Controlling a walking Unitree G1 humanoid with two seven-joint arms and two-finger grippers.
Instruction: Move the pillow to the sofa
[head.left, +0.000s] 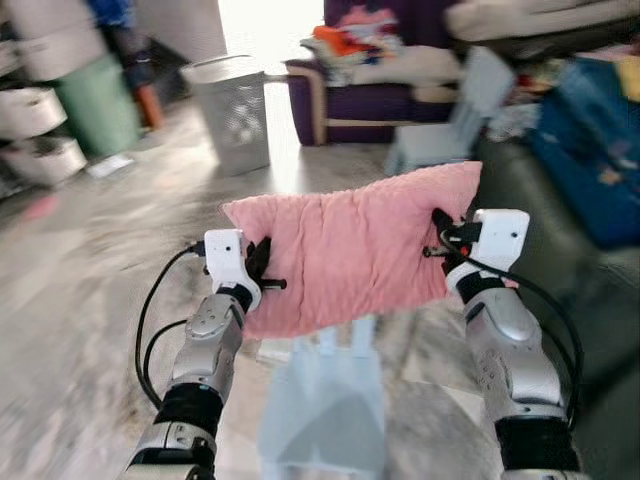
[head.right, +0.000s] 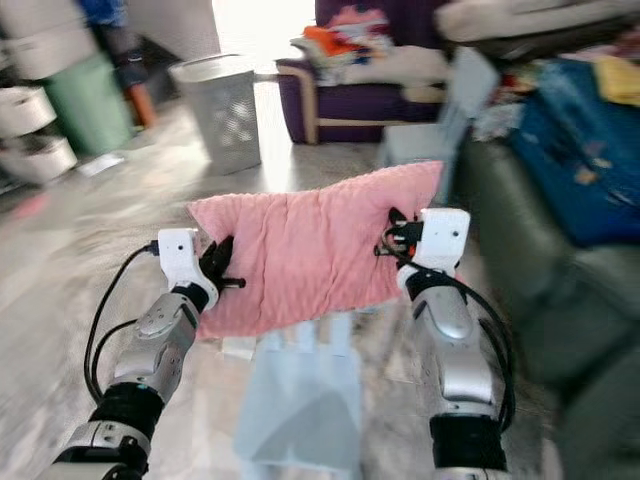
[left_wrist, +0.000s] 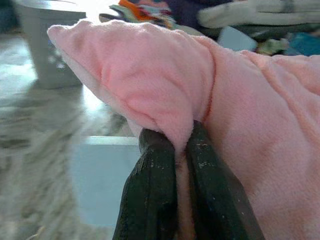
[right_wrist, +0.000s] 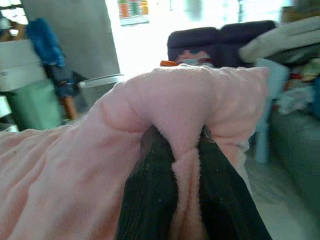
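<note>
- The pillow (head.left: 350, 255) is pink, plush and floppy; it hangs in the air in front of the robot, stretched between the two grippers above a pale blue chair (head.left: 325, 405).
- It looks light and soft, with a fuzzy cover that should not slip easily. It sags and wrinkles along its span, so I judge it has no stiffness to rely on.
- The best hold is on the end seams or corners, where bunched fabric gives the fingers something to bite; that is where it is held now.
- The left gripper (head.left: 262, 268) is clenched on the pillow's left edge; in its wrist view the two fingers (left_wrist: 155, 195) pinch a fold of fabric between them.
- The right gripper (head.left: 443, 232) grasps the right edge the same way, a ridge of fabric squeezed up between its fingers (right_wrist: 150, 195).
- A dark sofa (head.left: 560, 260) lies just to the robot's right, with a big blue item on it further back.
- A purple armchair (head.left: 370, 95) piled with clothes and a grey bin (head.left: 232, 115) stand well apart, across the floor.
</note>
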